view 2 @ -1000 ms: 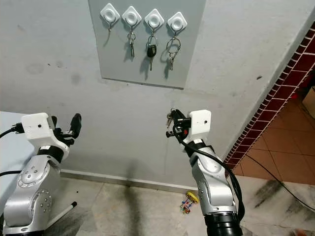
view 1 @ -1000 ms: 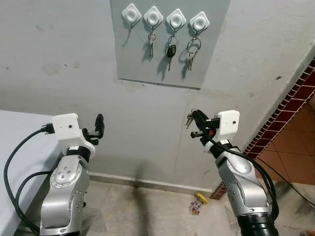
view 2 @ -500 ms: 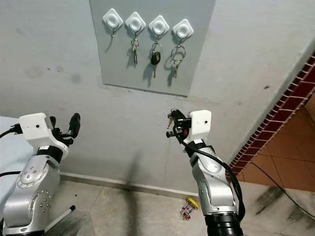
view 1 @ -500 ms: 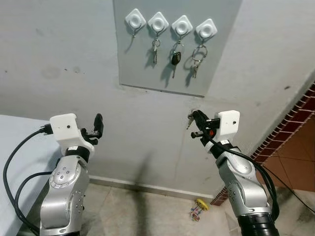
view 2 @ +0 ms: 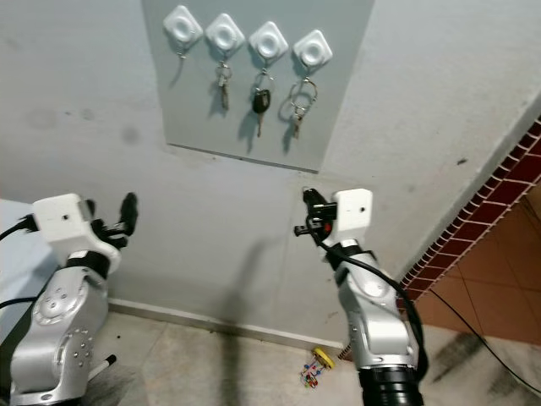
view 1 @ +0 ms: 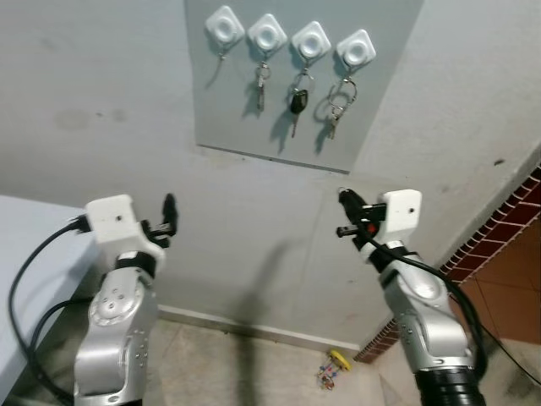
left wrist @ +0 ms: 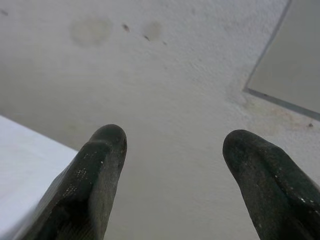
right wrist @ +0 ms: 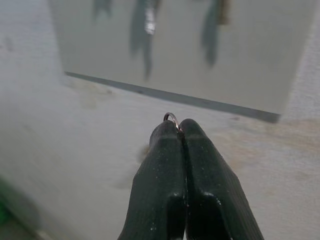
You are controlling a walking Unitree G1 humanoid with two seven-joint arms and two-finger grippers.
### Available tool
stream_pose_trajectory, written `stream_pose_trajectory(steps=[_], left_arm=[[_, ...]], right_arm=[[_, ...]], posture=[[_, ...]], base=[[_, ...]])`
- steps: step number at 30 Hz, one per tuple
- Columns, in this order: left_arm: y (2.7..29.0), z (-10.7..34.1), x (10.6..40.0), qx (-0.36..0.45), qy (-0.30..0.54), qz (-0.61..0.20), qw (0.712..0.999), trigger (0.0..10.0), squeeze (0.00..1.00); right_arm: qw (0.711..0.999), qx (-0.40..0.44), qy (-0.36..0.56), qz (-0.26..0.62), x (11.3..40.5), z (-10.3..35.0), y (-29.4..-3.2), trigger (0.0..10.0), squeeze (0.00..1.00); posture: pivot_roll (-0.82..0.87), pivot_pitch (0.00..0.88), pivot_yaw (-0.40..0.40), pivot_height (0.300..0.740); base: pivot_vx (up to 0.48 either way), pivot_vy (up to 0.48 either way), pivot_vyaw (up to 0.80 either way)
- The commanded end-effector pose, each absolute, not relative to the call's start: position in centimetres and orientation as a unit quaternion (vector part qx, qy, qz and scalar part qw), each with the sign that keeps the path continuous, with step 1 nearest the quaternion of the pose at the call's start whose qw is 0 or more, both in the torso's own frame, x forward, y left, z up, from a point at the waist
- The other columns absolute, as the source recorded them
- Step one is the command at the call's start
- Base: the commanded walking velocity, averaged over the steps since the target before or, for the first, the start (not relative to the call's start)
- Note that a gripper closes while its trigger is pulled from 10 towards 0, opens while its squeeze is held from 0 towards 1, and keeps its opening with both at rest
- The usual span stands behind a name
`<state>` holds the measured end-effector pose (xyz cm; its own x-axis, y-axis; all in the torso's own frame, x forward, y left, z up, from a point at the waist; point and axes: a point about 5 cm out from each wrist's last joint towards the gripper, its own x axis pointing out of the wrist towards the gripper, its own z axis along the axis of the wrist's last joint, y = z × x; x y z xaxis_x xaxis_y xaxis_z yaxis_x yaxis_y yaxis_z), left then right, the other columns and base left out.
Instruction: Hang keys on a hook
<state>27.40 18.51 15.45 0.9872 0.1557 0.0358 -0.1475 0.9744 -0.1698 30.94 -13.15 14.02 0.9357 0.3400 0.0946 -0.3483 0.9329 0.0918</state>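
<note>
Grey, smooth panel [view 1: 300, 80] sits flat on the rough plastered wall [view 1: 101, 101] at 12 o'clock in the left eye view, carrying 4 white diamond-shaped hooks [view 1: 225, 25] in a row; the 3 rightward ones hold hanging keys [view 1: 296, 101], the leftmost is bare. Right gripper [view 1: 345, 200] is raised at 3 o'clock below the panel, left gripper [view 1: 170, 208] at 9 o'clock beside a pale table edge [view 1: 25, 254]. Bright small item [view 1: 334, 365] lies on the floor at 6 o'clock.

Left wrist view: 2 matte black fingers [left wrist: 95, 180] stand spread apart, grasping nothing.

Right wrist view: textured fingers pressed together pinch a thin metal key ring [right wrist: 171, 117] at their tips.
</note>
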Motion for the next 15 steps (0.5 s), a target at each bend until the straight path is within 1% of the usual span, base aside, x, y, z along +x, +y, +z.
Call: stream_pose_trajectory(steps=[1,8,15], left_arm=[[18.1,15.8,27.4,-0.082,-0.032,0.072,0.994,10.0,0.0],[18.0,16.2,27.5,-0.061,-0.037,0.043,0.996,10.0,0.0],[17.4,17.0,28.2,-0.031,-0.048,0.006,0.998,10.0,0.0]], right_arm=[[0.983,0.05,-0.052,0.17,31.1,14.8,-13.6,10.0,0.0],[0.981,0.046,-0.056,0.179,31.3,15.2,-13.6,10.0,0.0],[0.97,0.046,-0.073,0.227,32.3,16.7,-13.1,10.0,0.0]], posture=[[-0.03,0.0,-0.062,0.74],[-0.03,0.0,-0.064,0.74],[-0.03,0.0,-0.063,0.74]], base=[[0.0,0.0,0.0],[0.0,0.0,0.0],[0.0,0.0,0.0]])
